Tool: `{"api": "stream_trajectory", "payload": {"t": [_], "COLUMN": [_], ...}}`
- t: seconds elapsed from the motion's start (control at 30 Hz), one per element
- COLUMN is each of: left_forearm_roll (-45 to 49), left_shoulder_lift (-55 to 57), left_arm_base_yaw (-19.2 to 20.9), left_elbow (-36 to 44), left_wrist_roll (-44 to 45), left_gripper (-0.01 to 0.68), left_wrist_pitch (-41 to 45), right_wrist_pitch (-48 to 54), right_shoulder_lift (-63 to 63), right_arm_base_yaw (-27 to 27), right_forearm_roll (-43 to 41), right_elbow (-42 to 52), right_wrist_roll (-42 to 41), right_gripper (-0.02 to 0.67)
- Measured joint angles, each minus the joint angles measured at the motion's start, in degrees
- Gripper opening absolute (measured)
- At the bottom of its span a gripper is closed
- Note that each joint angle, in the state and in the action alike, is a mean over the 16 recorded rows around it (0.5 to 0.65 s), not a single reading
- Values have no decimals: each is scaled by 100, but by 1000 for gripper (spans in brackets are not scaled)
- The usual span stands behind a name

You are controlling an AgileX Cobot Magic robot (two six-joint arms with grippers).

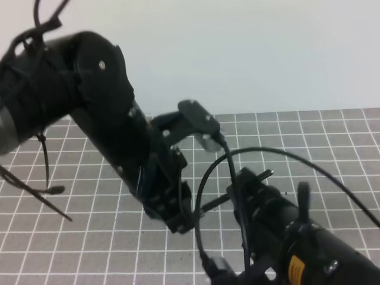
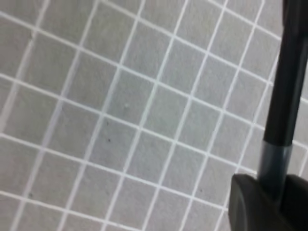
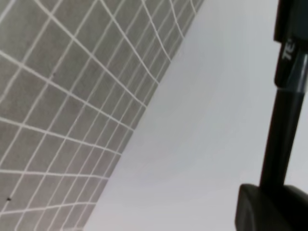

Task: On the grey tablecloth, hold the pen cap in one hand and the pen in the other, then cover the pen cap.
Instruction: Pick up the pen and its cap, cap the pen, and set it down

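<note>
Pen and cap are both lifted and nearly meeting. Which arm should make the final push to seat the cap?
Right, probably. The right gripper holds the pen by its shaft, seemingly in line with the pen cap clamped in the left gripper, so it could slide straight in while left braces.

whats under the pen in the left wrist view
Bare grey tablecloth lies far below the pen. Its lower end is hidden by the left hand.

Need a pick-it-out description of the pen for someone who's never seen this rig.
Start at the grey gridded cloth. Above its middle the two black arms meet. The pen is the thin straight black stick bridging them, rigid where the nearby cables curve.
</note>
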Motion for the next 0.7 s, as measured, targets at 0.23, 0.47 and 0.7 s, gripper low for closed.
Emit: {"api": "stream_trajectory", "payload": {"t": [0.23, 0.47, 0.7], "left_forearm_roll": [-73, -122, -54], "left_shoulder_lift": [12, 22, 31], "left_arm_base_yaw": [-73, -106, -106], "left_elbow": [-272, -362, -362], "left_wrist_roll": [68, 52, 17], "left_gripper": [5, 0, 0], "left_wrist_pitch": [-3, -8, -8], "right_wrist_pitch": [105, 122, 185], "right_shoulder_lift": [-14, -27, -22], "right_arm_base_yaw": [36, 42, 101], "right_forearm_roll": [0, 16, 53], "right_elbow": [-6, -8, -1], "right_wrist_roll": [284, 535, 1004], "right_gripper": [72, 72, 72]}}
